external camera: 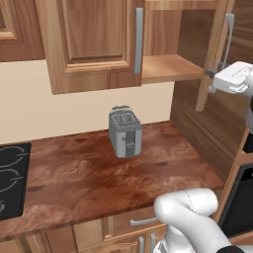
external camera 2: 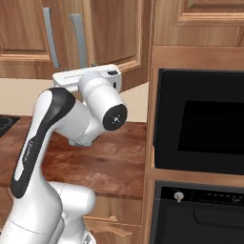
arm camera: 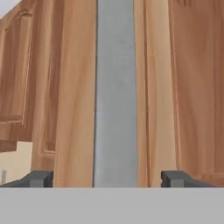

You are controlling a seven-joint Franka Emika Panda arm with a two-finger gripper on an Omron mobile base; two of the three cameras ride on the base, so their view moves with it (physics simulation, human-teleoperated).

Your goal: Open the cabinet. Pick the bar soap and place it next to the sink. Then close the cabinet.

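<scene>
The cabinet [external camera: 94,44] hangs over the counter with its left door shut and its right door [external camera: 213,54] swung out, baring a wooden shelf [external camera: 170,66]. My gripper [external camera: 211,81] reaches that open door from the right. In the hand view my gripper [arm camera: 108,178] stands open, its two tips straddling the door's grey bar handle [arm camera: 116,87] with a gap on each side. The bar soap is hidden from view; the part of the shelf that shows carries nothing. The sink is out of view.
A grey toaster [external camera: 125,131] stands on the brown counter [external camera: 89,173] below the cabinet. A black cooktop [external camera: 12,178] lies at the counter's left end. A tall unit with a black oven [external camera 2: 200,124] rises on the right.
</scene>
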